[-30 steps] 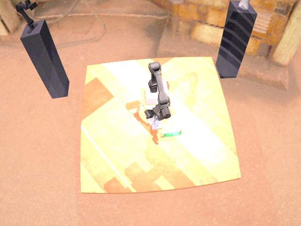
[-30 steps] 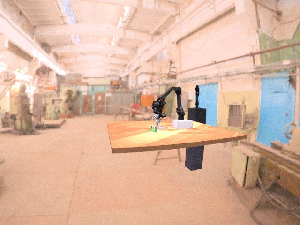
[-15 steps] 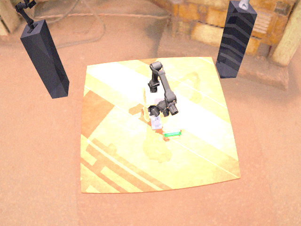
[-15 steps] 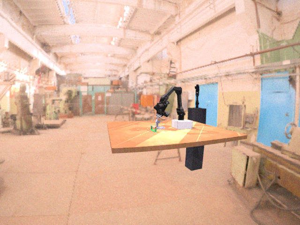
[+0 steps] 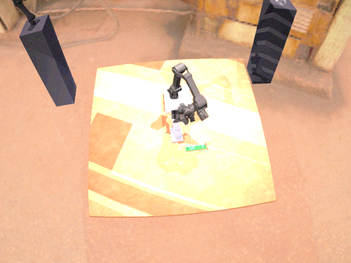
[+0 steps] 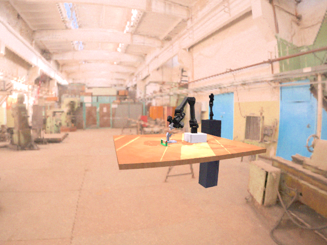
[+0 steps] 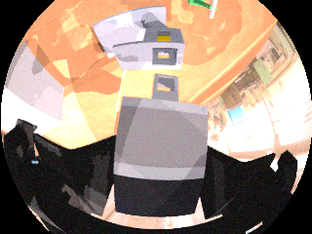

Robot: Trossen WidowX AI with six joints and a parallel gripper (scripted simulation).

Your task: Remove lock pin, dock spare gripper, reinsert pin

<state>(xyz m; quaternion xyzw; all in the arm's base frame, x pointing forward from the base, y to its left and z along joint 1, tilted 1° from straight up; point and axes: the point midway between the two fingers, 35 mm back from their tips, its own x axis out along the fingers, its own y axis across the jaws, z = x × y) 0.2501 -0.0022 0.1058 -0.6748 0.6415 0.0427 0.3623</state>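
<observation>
My gripper point(image 7: 162, 145) point(image 6: 172, 124) is shut on the grey, blocky spare gripper point(image 7: 161, 124) point(image 6: 170, 127). The spare's narrow spigot point(image 7: 166, 93), with a square hole through it, points away from my fingers toward the mount point(image 7: 134, 54) point(image 5: 176, 133) point(image 6: 167, 137). The pale mount stands on the table. Its square socket opening faces the spigot, with a visible gap between them, and looks empty. The white lock pin point(image 7: 214, 9) is beside the green rack point(image 7: 197, 3) point(image 5: 196, 147) point(image 6: 164, 144); the view edge cuts off much of both.
The wooden table point(image 5: 226, 181) point(image 6: 137, 158) carries everything. The arm's white base block point(image 6: 195, 138) point(image 5: 168, 104) stands behind the mount. Two dark pillars point(image 5: 49, 62) point(image 5: 270, 42) stand beyond the table's back corners; the left one bears another black arm.
</observation>
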